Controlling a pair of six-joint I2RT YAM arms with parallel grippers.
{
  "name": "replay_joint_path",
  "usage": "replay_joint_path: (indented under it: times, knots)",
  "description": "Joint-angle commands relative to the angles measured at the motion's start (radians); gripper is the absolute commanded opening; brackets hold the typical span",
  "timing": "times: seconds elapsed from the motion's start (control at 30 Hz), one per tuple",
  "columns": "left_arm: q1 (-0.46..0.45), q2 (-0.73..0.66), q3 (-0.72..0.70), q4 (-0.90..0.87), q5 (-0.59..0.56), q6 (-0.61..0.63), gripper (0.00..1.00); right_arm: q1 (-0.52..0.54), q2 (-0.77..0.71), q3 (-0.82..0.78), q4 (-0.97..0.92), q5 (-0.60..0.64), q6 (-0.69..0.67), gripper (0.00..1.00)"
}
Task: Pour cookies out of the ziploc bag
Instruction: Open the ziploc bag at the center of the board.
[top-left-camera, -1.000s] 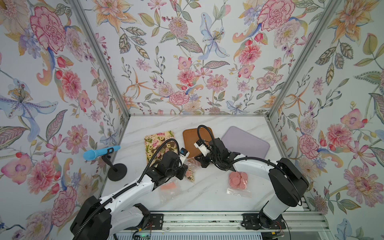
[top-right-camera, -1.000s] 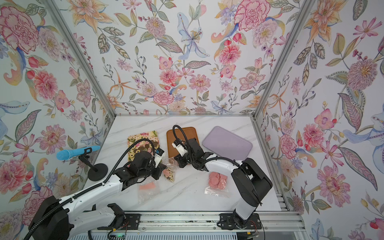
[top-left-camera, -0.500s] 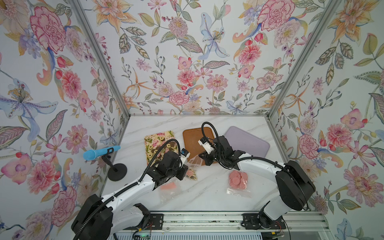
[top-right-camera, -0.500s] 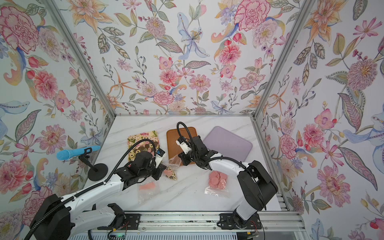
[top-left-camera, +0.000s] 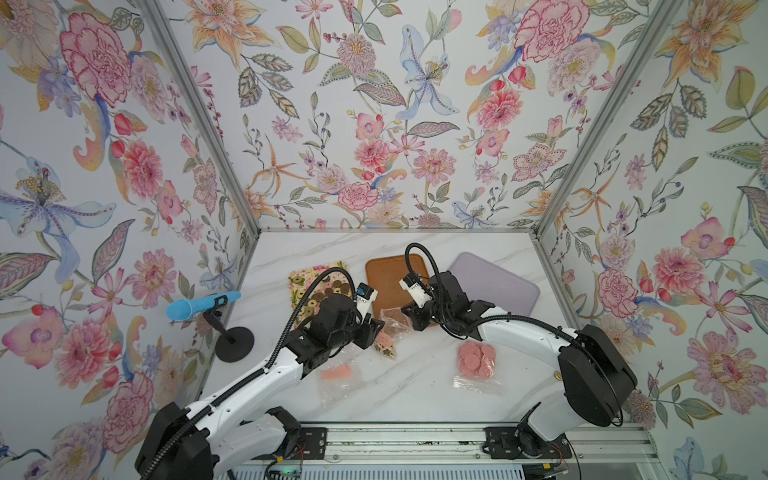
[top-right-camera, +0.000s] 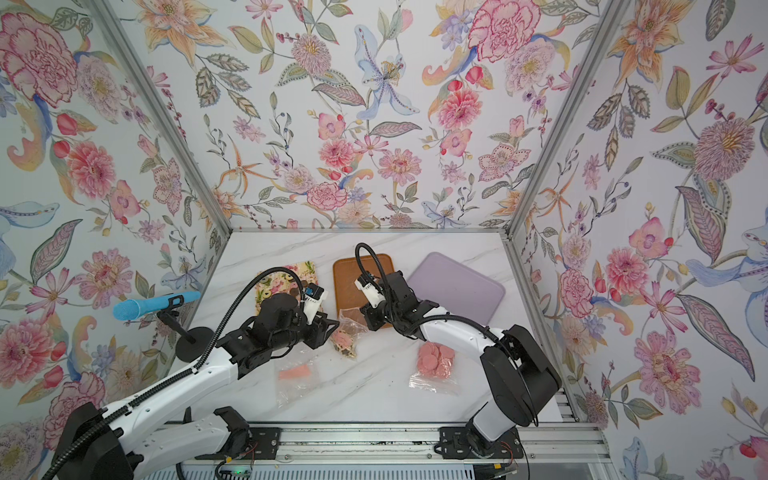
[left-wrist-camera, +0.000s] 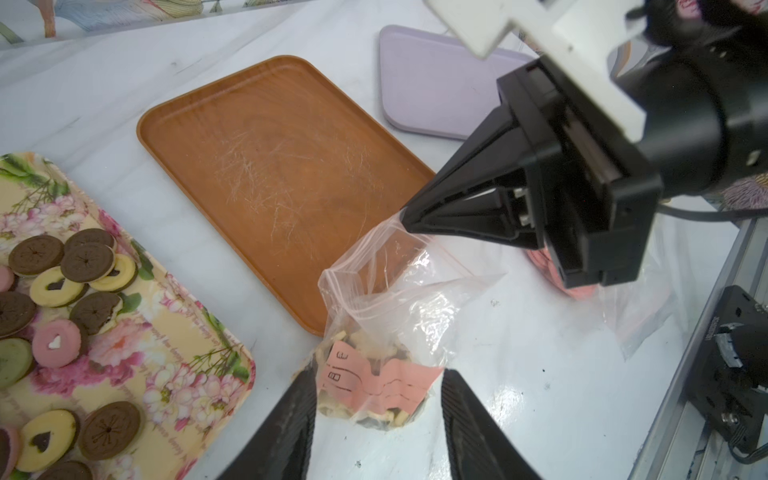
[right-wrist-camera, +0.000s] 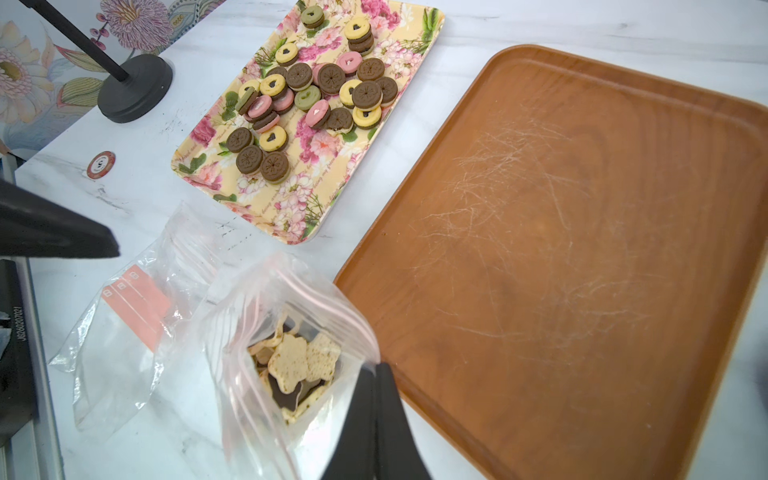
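A clear ziploc bag (right-wrist-camera: 266, 316) holds small beige and dark star cookies (right-wrist-camera: 291, 361). Its bottom rests on the marble table between the trays and the front rail, and it shows in both top views (top-left-camera: 388, 336) (top-right-camera: 347, 336). My right gripper (right-wrist-camera: 376, 368) is shut on the bag's open rim and holds the mouth up, also seen from the left wrist (left-wrist-camera: 409, 220). My left gripper (left-wrist-camera: 379, 376) is open, its fingers (left-wrist-camera: 291, 415) on either side of the bag's filled bottom with its pink label (left-wrist-camera: 374, 378), gripping nothing.
A bare brown tray (top-left-camera: 390, 282) lies just behind the bag. A floral tray (top-left-camera: 301, 276) with round cookies is to its left, a purple tray (top-left-camera: 494, 282) to its right. A bag of pink discs (top-left-camera: 476, 359), an empty bag (top-left-camera: 338, 374) and a microphone stand (top-left-camera: 235, 344) also stand on the table.
My left gripper has opened and let go of the bag's open rim. The right gripper stays shut on the rim and has barely moved.
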Motion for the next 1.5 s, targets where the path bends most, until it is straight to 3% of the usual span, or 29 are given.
replay_joint_path:
  times: [0.0,0.2,0.43,0.83,0.97,1.13,1.47]
  knots:
    - [0.008,0.025,0.022,0.008,-0.002,-0.183,0.51,-0.005,-0.028,-0.010,-0.010,0.016,-0.003,0.00]
    - [-0.022,0.107,0.024,0.013,-0.010,-0.416,0.48,-0.003,-0.034,-0.010,-0.003,0.014,0.002,0.00]
    - [-0.040,0.071,-0.062,0.208,-0.049,-0.590,0.52,0.003,-0.040,-0.019,0.010,0.008,0.005,0.00]
    - [-0.075,0.182,-0.018,0.249,-0.069,-0.656,0.54,0.020,-0.060,-0.029,0.029,0.010,0.005,0.00]
    - [-0.101,0.240,0.030,0.172,-0.080,-0.647,0.39,0.022,-0.060,-0.028,0.030,0.013,0.002,0.00]
    - [-0.103,0.222,0.044,0.114,-0.086,-0.641,0.00,0.021,-0.062,-0.024,0.025,0.024,-0.004,0.00]
    - [-0.053,0.135,0.114,-0.088,0.010,-0.524,0.00,-0.014,-0.084,-0.021,-0.023,0.065,-0.031,0.00]
